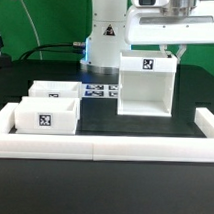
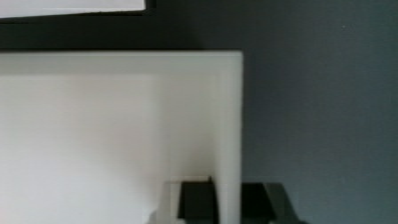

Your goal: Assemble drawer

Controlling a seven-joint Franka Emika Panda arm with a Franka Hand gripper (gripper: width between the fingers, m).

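Note:
The drawer's tall white shell (image 1: 146,86) stands on the black table at the exterior view's right, its open side facing the camera and a tag on its top front. My gripper (image 1: 177,51) is above it, at its top right edge. In the wrist view the gripper (image 2: 226,200) straddles the shell's thin wall (image 2: 224,120), and both black fingers (image 2: 192,203) press against it. Two small open-top trays lie at the exterior view's left, one further back (image 1: 56,90) and one in front (image 1: 45,118), both apart from the shell.
The marker board (image 1: 99,91) lies flat between the trays and the shell. A low white wall (image 1: 104,147) borders the table's front and both sides. The arm's base (image 1: 102,35) stands behind the marker board. A white edge (image 2: 71,5) shows in a corner of the wrist view.

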